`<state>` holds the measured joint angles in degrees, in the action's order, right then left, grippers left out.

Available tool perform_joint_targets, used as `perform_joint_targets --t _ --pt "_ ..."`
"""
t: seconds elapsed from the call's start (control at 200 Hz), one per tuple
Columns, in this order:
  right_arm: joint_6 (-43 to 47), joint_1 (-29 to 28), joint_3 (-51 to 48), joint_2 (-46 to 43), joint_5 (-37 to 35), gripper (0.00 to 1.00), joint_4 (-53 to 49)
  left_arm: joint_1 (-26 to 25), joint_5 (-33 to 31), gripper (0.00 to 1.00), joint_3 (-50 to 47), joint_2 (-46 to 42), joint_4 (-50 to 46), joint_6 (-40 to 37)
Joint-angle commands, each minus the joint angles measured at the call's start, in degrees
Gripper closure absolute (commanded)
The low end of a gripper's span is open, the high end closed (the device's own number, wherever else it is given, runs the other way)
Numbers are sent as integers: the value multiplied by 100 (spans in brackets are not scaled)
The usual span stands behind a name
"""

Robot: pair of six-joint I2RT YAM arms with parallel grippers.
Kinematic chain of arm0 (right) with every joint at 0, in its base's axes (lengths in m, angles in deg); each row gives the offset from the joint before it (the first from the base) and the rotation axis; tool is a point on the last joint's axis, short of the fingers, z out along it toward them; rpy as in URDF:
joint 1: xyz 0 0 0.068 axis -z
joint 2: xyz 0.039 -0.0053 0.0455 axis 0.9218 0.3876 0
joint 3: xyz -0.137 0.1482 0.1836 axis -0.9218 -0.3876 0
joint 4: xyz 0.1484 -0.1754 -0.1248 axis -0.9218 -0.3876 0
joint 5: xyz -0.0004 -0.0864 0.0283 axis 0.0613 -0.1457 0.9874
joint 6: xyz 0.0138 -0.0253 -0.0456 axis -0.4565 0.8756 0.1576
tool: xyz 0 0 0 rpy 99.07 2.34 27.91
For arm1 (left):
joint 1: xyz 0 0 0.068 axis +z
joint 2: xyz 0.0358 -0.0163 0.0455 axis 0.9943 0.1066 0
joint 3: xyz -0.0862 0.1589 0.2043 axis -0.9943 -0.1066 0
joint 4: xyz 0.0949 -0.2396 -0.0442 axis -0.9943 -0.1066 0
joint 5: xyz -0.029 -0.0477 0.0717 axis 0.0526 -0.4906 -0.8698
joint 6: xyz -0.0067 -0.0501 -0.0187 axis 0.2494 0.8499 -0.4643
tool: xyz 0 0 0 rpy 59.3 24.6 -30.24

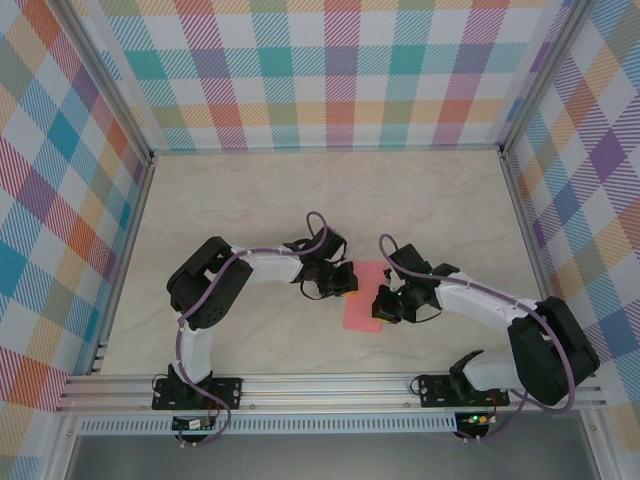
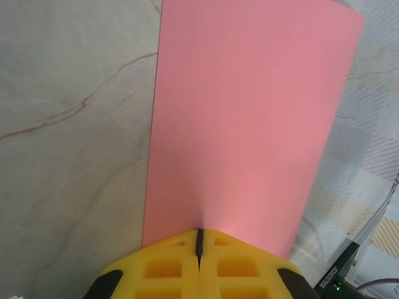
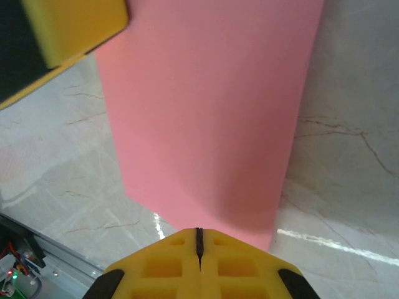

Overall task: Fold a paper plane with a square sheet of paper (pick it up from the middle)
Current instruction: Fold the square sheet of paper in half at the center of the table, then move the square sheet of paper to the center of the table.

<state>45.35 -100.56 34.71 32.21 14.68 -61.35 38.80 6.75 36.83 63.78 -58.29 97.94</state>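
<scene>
Fingers (image 2: 165, 268) of my left gripper (image 2: 199, 235) are pressed together, yellow pads meeting along one dark seam with no gap. Their tips sit on the middle of one short edge of the square sheet of paper (image 2: 249, 124), and the pink runs away from them across the pale marbled table (image 2: 62, 156). A faint shaded line rises from the seam into the paper. I cannot tell whether I have a sliver of it pinched or am only bearing down on it.

From above, the sheet lies flat on the table between my two arms, touching both sets of tips. It looks longer than it is wide, so I judge it may already be doubled over once, though I cannot see a folded edge clearly enough to be sure.

On the other side, my right gripper (image 3: 199, 233) is closed the same way, pads together, tips by the right long edge, near the front corner. Here too, pinching or pressing is beyond what I can tell. Across the paper, at the far corner, I see one of the left gripper's yellow fingers.

As for progress, I reckon this is early: at most one fold made. No pointed nose, no angled corners and no wings show, so nearly all the plane's shaping is left to do.
</scene>
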Motion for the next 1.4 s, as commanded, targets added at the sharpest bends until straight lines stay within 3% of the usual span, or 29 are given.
perform_joint_targets --t 0.0,0.435,0.81,1.2,1.395 --pt "-30 -73 -72 244 161 100 122 -77 -1160 100 -555 1067 -1667 -80" --pt "-55 -82 -706 -185 -445 100 -955 -72 -1190 100 -504 1059 -1734 -160" --pt "-104 -82 328 -813 -750 100 -1416 39 -1450 100 -337 568 -2121 -605" --pt "-116 -82 1257 76 -872 98 -698 791 -1692 100 -377 -717 -2697 -1614" --pt "-91 -82 1464 710 -263 98 387 1103 -1589 100 -397 -1166 -2747 -1889"
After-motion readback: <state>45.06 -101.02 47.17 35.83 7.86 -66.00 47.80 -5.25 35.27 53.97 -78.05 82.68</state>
